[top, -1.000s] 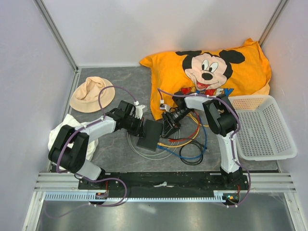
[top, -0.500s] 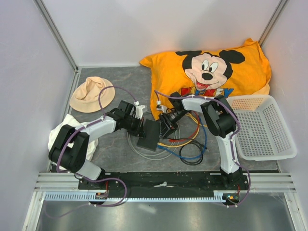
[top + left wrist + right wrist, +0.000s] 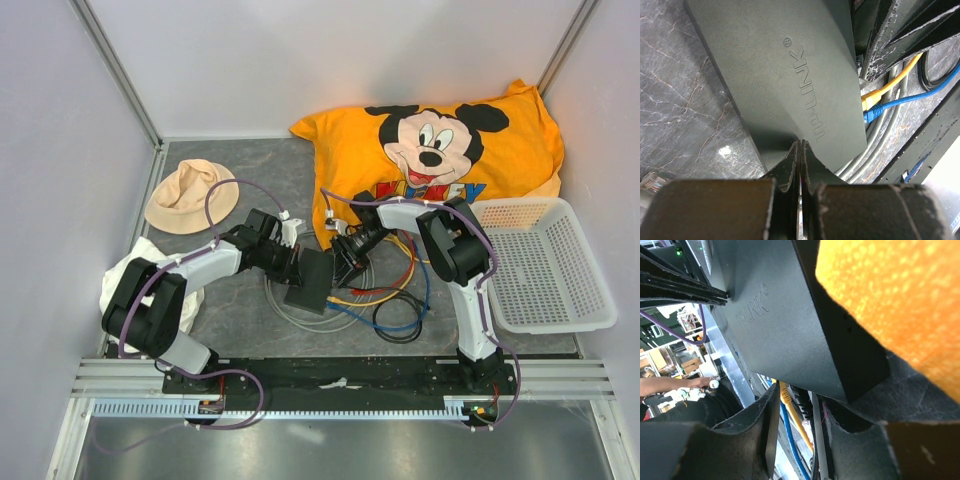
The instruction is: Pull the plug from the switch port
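Observation:
The dark grey switch (image 3: 312, 280) (image 3: 790, 75) (image 3: 790, 325) lies flat mid-table. My left gripper (image 3: 298, 265) (image 3: 800, 145) is shut, its tips pressed on the switch's top near its left edge, holding nothing. A yellow plug (image 3: 869, 100) (image 3: 785, 395) and a blue plug (image 3: 871, 116) sit in ports on its right side. My right gripper (image 3: 347, 262) (image 3: 796, 400) is at that port side, jaws apart, straddling a black ribbed plug (image 3: 802, 400), with the yellow and blue plugs beyond the fingers. No finger visibly clamps any of them.
Yellow (image 3: 360, 297), red (image 3: 395, 280), blue (image 3: 400, 325) and grey (image 3: 300, 318) cables loop around the switch. An orange Mickey pillow (image 3: 440, 150) lies behind, a white mesh basket (image 3: 545, 265) to the right, a tan hat (image 3: 190, 195) and white cloth (image 3: 130, 275) to the left.
My right gripper has shifted slightly left, closer to the switch's port side, and its jaws have narrowed. The left gripper and the switch have stayed put.

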You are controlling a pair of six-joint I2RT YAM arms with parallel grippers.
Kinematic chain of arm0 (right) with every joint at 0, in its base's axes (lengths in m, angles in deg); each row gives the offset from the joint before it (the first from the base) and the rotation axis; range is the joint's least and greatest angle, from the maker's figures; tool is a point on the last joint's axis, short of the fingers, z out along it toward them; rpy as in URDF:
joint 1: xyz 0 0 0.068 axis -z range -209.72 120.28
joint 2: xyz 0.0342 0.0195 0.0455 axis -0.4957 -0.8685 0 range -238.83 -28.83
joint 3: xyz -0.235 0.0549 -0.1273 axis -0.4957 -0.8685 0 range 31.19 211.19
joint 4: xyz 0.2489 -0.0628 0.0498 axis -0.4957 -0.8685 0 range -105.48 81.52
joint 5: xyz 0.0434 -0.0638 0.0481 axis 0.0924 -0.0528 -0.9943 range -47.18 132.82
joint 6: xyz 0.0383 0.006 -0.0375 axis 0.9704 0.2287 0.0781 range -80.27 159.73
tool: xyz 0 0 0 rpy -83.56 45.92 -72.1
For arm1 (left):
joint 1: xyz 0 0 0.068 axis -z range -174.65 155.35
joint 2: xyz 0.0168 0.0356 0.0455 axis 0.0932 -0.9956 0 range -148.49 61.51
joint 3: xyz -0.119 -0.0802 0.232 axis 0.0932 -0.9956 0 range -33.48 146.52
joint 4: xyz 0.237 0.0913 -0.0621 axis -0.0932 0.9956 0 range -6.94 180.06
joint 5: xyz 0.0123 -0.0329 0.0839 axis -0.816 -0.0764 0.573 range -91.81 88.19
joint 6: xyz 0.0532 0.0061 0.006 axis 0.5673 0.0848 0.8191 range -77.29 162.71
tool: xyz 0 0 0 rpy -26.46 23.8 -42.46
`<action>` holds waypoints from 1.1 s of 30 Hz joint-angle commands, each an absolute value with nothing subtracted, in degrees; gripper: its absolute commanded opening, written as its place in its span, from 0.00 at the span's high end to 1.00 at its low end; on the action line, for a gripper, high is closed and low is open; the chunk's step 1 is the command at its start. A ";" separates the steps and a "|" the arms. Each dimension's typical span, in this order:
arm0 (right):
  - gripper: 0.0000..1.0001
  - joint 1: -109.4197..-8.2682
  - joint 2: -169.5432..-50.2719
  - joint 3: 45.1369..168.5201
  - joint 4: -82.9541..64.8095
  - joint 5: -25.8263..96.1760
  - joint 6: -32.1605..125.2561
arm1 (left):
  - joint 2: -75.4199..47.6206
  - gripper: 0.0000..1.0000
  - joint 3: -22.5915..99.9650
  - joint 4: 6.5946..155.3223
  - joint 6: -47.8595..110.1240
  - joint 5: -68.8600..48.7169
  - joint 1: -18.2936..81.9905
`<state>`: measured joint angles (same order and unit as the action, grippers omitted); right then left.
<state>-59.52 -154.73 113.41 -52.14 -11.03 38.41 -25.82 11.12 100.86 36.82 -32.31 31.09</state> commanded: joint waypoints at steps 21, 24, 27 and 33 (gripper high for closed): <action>0.95 -60.13 -157.23 115.57 -48.29 2.38 39.56 | -26.65 0.98 11.34 101.26 38.32 -31.78 30.84; 0.97 -60.13 -157.32 115.57 -48.29 2.91 39.56 | -26.65 0.98 11.43 101.17 38.32 -31.87 30.84; 0.98 -60.22 -157.50 115.39 -48.20 3.70 39.56 | -26.82 0.98 11.43 101.25 38.23 -31.87 30.84; 1.00 -60.13 -158.29 114.34 -48.38 4.41 38.68 | -27.09 0.98 11.60 101.34 38.23 -31.96 30.84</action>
<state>-59.89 -155.43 114.72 -52.99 -8.19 38.91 -25.89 11.12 100.84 36.82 -32.36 31.06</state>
